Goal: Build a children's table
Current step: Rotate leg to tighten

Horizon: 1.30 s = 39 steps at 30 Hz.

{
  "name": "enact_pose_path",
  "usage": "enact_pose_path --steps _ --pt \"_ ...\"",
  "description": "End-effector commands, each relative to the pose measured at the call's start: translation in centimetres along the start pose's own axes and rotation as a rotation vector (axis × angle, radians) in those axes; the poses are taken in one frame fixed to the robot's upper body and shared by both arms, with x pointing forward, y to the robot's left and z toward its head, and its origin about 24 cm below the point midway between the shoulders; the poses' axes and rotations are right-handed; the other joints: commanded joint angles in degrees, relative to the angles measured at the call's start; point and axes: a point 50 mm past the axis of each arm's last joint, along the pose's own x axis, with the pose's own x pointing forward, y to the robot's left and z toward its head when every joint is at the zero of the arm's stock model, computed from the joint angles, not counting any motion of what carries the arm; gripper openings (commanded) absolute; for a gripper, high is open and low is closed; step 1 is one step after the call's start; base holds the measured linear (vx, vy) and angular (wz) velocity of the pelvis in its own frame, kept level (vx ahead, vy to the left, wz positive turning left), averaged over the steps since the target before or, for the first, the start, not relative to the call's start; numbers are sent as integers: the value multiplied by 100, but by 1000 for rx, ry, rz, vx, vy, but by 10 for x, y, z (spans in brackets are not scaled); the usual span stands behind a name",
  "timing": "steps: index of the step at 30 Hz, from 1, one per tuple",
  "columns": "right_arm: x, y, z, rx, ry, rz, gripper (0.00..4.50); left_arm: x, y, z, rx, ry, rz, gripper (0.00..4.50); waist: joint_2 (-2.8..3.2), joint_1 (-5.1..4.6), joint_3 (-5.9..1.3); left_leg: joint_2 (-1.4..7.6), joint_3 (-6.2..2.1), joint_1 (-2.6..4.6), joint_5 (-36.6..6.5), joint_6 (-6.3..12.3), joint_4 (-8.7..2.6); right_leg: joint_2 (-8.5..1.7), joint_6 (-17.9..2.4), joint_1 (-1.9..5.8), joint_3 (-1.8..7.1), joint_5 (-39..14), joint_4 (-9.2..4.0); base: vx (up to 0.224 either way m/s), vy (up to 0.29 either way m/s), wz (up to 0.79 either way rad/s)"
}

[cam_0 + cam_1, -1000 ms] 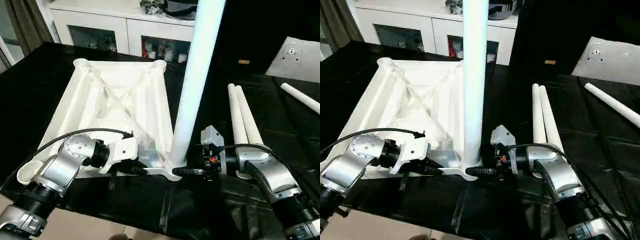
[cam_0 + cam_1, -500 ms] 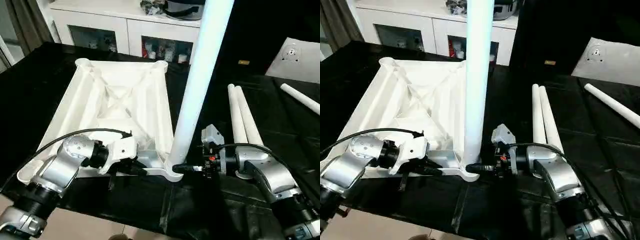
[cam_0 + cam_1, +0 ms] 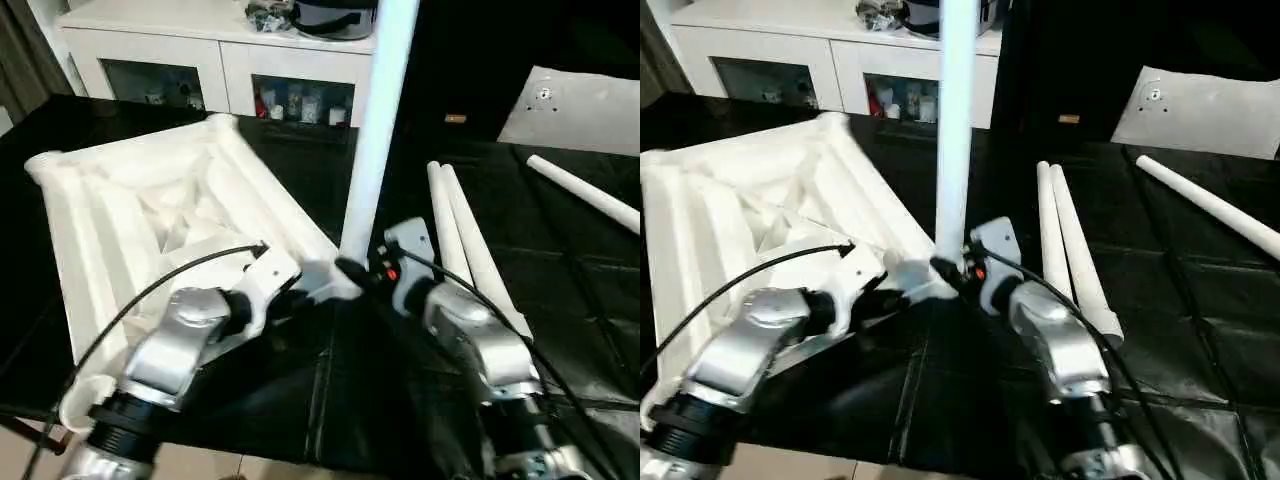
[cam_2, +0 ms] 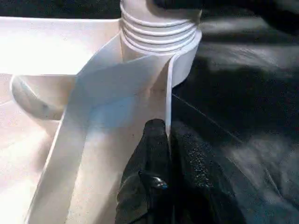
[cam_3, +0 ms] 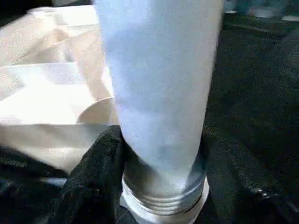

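The tabletop point(image 3: 150, 210) lies underside-up on the left of the black table point(image 3: 560, 290). The left gripper point(image 4: 163, 154) pinches its near rim beside the corner socket point(image 4: 161, 35). An upright leg point(image 3: 375, 130) stands there, with the right gripper point(image 5: 154, 186) clasped around its threaded base. Three spare legs point(image 3: 465, 240) lie to the right.

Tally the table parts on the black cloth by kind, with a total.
Tabletop: 1
Leg standing upright in the tabletop's corner socket: 1
Legs lying side by side on the cloth: 2
Leg lying apart at the far right: 1
Total: 5 parts
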Motion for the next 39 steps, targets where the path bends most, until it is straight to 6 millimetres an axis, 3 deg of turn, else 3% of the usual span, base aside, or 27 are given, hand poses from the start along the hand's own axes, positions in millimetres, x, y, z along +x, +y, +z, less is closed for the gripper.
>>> enact_pose_path --steps 1,2,4,11,13,18,22,28,29,31,39 --pt "12 34 -18 57 74 131 219 5 -5 21 18 -79 58 0 48 26 -270 243 -90 -25 -832 2 -399 -374 -1111 212 221 -599 -451 0 0 0" --pt "12 35 -18 55 69 130 219 6 -5 21 19 -81 63 0 44 25 -269 242 -90 -28 -831 17 -401 -371 -1121 212 219 -543 -452 0 0 0" --pt "12 36 -18 54 59 134 265 6 -5 21 24 -82 62 0 39 28 -274 239 -87 -20 -809 61 -399 -371 -1145 224 214 -421 -445 0 0 0" --pt "7 33 -11 43 9 150 322 -2 -2 15 70 -51 11 0 52 14 -256 248 -95 -2 -1079 46 -427 -378 -1093 213 221 -692 -480 0 0 0" --pt "6 32 -10 30 3 160 341 -3 -1 14 71 -40 5 0 53 13 -272 249 -89 -8 -852 74 -416 -373 -1135 231 219 -338 -445 0 0 0" --pt "-11 21 -9 -15 -10 241 393 -11 6 8 131 -35 -76 0 25 38 -280 243 -78 -13 -658 239 -395 -374 -1198 255 213 29 -414 0 0 0" --pt "-27 6 -3 -61 -9 341 427 -20 8 -1 231 2 -221 0 26 63 -267 249 -71 4 -833 263 -398 -375 -1191 239 211 -333 -441 0 0 0" --pt "-43 -10 2 -130 62 498 441 -31 14 -7 294 58 -350 0 46 135 -269 271 -65 35 -838 295 -389 -386 -1306 217 208 -244 -422 0 0 0" --pt "-46 -12 5 -137 82 546 441 -33 15 -7 303 64 -387 0 12 151 -282 269 -59 26 -741 312 -381 -390 -1344 236 207 -87 -399 0 0 0" --pt "-49 -13 6 -156 105 604 441 -35 15 -7 314 64 -437 0 44 182 -285 268 -63 29 -657 348 -372 -396 -1396 231 201 35 -378 0 0 0" --pt "-50 -15 6 -223 181 706 441 -41 18 -8 359 101 -540 0 14 288 -298 285 -46 45 -590 341 -359 -414 -1493 235 192 70 -357 0 0 0"
